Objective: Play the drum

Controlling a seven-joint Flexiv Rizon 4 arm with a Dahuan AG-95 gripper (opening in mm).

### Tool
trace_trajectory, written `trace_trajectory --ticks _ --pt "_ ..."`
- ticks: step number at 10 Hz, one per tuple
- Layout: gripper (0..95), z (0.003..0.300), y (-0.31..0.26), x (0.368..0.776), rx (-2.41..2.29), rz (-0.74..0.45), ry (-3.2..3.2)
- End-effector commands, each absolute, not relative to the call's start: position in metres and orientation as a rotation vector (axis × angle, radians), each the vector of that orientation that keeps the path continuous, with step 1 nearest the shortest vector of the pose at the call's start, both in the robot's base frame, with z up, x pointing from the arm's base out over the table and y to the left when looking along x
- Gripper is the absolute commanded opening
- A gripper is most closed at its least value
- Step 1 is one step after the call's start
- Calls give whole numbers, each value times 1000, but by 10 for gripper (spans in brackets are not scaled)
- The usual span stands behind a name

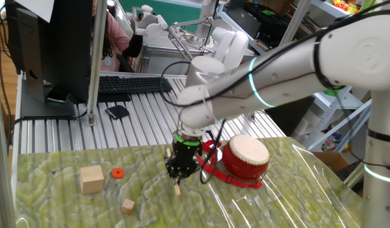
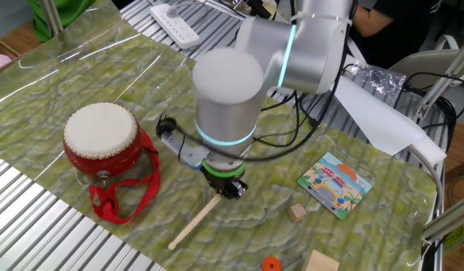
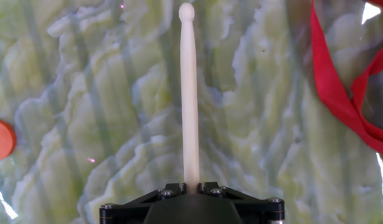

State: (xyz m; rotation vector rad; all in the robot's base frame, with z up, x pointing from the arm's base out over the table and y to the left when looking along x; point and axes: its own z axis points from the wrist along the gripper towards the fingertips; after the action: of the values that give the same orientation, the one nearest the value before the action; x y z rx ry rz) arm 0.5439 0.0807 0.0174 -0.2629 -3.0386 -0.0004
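Fingers pinching wooden stick at one end, pointing down; stick lies along green tabletop. Drum stands upright just beside, apart from stick, red strap trailing on tabletop.

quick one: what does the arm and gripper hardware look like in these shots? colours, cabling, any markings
Silver-grey Flexiv arm built of rounded tubular links, with glowing teal light rings at the joints. A black cable loops loosely around the wrist. The black two-finger gripper sits below a green-banded collar; in the hand view its underside is matte black with visible screws. No readable markings.
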Motion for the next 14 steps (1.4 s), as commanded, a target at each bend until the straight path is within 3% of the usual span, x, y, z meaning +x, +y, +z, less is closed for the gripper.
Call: trace_trajectory --ticks 1,13,14 --pt "0 16 81 545 -264 -4 -3080" --pt "0 5 84 544 -278 23 -3076" --pt "190 8 83 543 -273 20 -3072"
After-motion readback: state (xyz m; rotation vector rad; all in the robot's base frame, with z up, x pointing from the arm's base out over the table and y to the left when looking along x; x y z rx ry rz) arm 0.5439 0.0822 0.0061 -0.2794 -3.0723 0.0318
